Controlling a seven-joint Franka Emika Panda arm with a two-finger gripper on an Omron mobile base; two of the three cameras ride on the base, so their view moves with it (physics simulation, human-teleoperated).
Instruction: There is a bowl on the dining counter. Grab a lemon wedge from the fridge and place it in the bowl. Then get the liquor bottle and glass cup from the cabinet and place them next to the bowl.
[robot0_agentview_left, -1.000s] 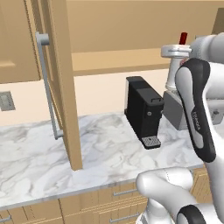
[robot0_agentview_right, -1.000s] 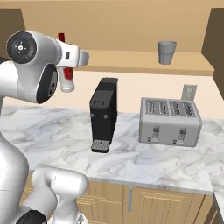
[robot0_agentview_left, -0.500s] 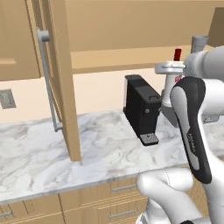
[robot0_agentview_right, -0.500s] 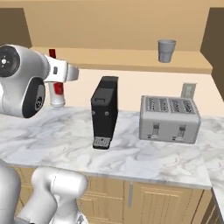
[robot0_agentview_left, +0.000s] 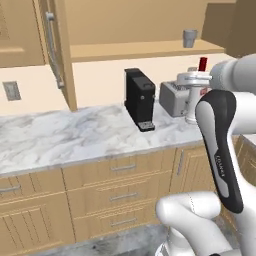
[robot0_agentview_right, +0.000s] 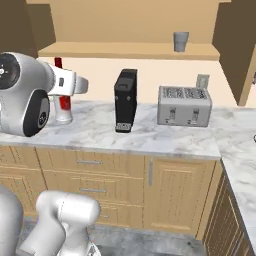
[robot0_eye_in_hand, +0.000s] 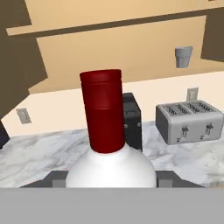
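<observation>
Pincer (robot0_eye_in_hand: 105, 183) clamping liquor bottle (robot0_eye_in_hand: 107, 144), upright

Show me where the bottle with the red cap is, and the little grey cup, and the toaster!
liquor bottle (robot0_eye_in_hand: 101, 109), hand view, on its red cap.
glass cup (robot0_agentview_right: 181, 41), right base view, on its side wall, up on the shelf.
toaster (robot0_agentview_right: 184, 106), right base view, on its front face.

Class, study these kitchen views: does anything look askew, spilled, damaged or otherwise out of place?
Nothing stands out. The white red-capped liquor bottle sits upright in the claw, the grey translucent tumbler stands upright on the tan cabinet shelf, and the black coffee machine and steel toaster stand squarely.
</observation>
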